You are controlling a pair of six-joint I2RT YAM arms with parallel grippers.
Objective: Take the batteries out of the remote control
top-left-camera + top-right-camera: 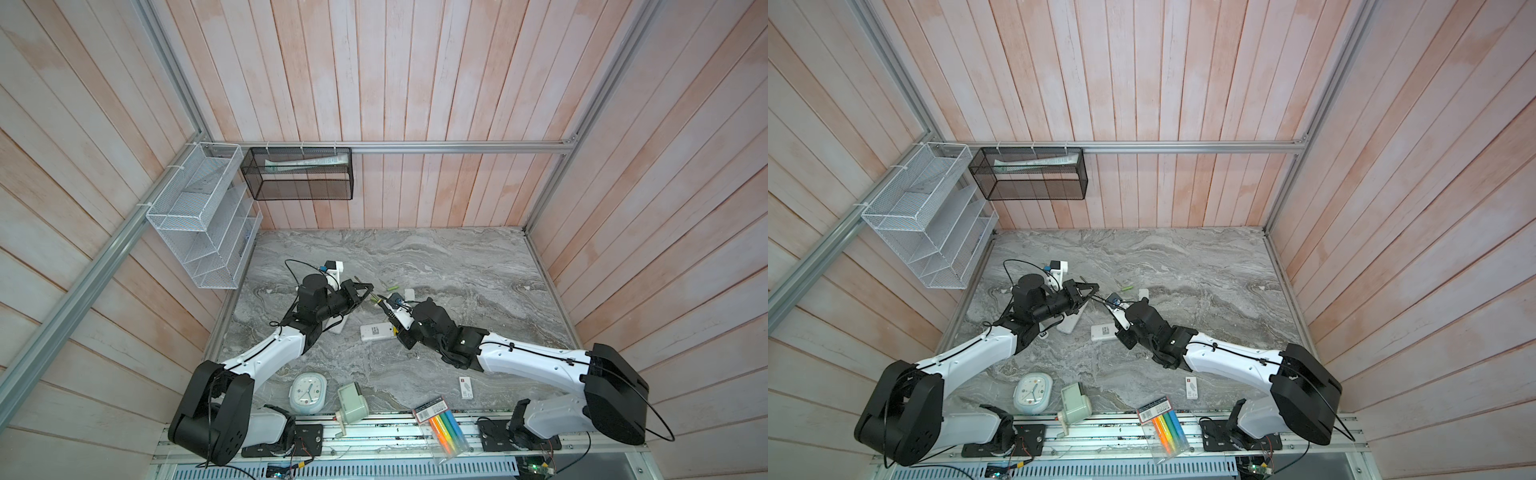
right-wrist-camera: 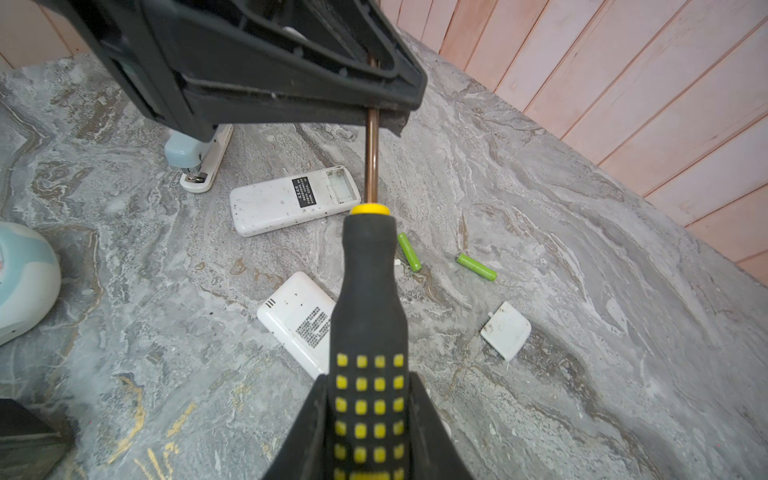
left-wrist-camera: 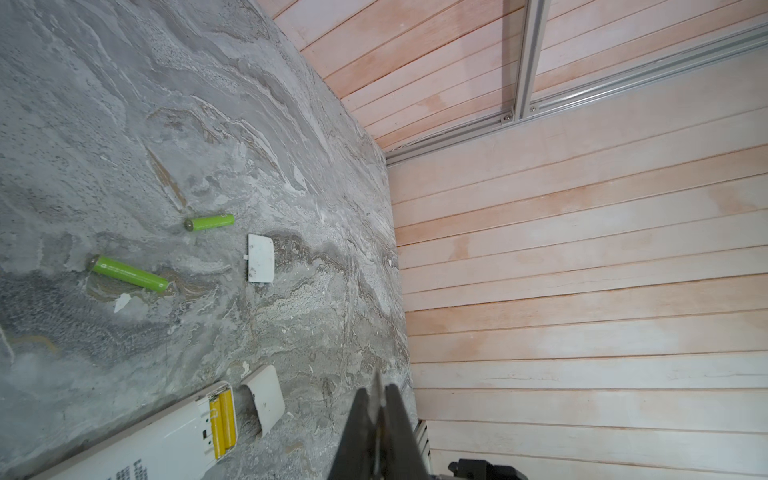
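**Screwdriver (image 2: 365, 291) bridged between both grippers; two yellow batteries (image 3: 222, 419) remain in the remote (image 3: 158, 440).**

The left gripper (image 3: 379, 399) has its fingers closed narrow on the tool's metal shaft. The right gripper (image 2: 368, 384) has its jaws close against the handle, but whether they press it cannot be told. In both top views the loaded remote (image 1: 376, 332) lies at frame centre, just below the left fingertips, with its long axis running left to right. The batteries lie side by side across that axis. The bay end is judged to be the right one, beside the right wrist, so the right arm appears nearer. Two lime green batteries (image 3: 210, 222) lie loose on the table (image 3: 83, 124), and one (image 1: 390, 286) lies just right of the left fingertips.
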